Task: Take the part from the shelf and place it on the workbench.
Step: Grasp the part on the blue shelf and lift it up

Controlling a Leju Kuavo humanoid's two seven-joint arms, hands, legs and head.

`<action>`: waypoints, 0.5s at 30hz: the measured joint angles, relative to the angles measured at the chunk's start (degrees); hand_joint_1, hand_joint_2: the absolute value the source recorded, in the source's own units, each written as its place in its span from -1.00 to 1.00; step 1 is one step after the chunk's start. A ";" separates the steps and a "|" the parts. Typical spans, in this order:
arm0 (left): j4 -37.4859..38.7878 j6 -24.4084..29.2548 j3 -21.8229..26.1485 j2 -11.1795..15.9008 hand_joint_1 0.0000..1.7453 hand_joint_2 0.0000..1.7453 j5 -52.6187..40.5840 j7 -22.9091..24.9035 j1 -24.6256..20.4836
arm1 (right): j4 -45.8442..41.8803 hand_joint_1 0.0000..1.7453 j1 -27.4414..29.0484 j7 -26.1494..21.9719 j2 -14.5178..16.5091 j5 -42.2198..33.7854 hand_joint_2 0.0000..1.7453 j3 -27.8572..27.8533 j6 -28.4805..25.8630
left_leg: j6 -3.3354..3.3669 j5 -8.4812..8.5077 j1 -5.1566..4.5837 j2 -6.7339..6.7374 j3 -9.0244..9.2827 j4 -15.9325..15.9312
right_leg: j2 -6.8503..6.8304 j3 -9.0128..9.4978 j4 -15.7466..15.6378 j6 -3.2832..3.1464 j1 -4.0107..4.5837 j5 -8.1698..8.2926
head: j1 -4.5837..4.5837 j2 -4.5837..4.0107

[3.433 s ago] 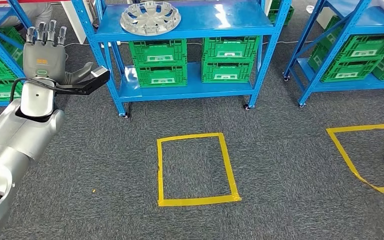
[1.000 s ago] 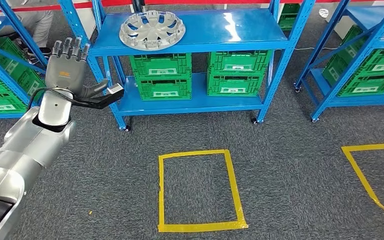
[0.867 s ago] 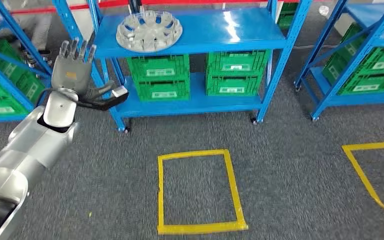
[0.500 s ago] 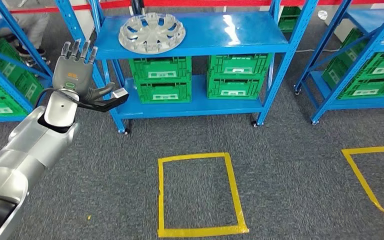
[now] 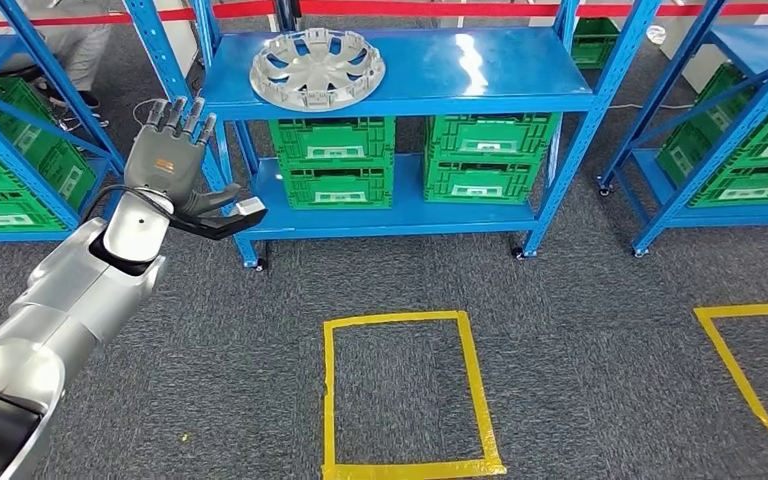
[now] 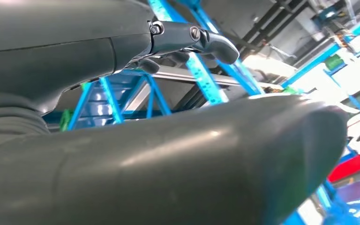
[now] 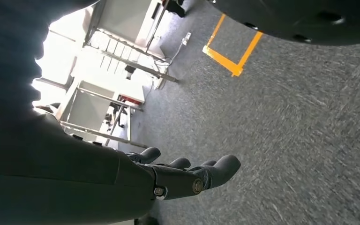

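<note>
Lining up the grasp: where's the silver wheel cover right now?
Head view: the silver wheel cover lies on the blue shelf's top level, left end, above the green crates.

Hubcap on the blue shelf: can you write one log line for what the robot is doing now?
step: approach | hubcap: on top blue shelf, untouched | left hand: raised, open, empty | right hand: hanging over carpet, empty

Silver left arm raised at left, grey left hand (image 5: 170, 160) open-fingered, empty; dark right hand (image 7: 178, 178) hangs with fingers extended, empty.

part (image 5: 317, 68) on shelf (image 5: 520, 70) top left | crates (image 5: 410, 160) beneath | floor square (image 5: 407, 392) before shelf
</note>
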 joint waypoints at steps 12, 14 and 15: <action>0.11 -0.47 -0.98 0.09 -1.00 -1.00 0.13 -0.66 0.24 | 0.00 -1.00 0.18 -0.01 0.04 0.04 1.00 -0.01 -0.02 | -2.58 0.60 1.12 0.44 -4.57 6.18 | 0.13 2.91 -0.52 -0.83 -1.03 -1.79 | -0.29 0.00; 0.09 -0.47 -1.00 0.04 -1.00 -1.00 0.13 -0.73 0.13 | 0.00 -1.00 0.06 -0.02 0.04 0.04 1.00 -0.01 -0.02 | -2.10 2.15 0.97 0.43 -2.03 1.01 | 0.18 3.12 -0.29 -0.13 -0.94 -2.28 | -0.25 0.00; 0.09 -0.47 -1.02 0.00 -1.00 -1.00 0.13 -0.75 0.10 | 0.00 -1.00 0.00 -0.02 0.04 0.04 1.00 -0.01 -0.02 | -1.73 1.85 0.81 0.39 -1.70 0.42 | 0.19 3.12 -0.32 0.22 -0.88 -2.36 | -0.20 0.00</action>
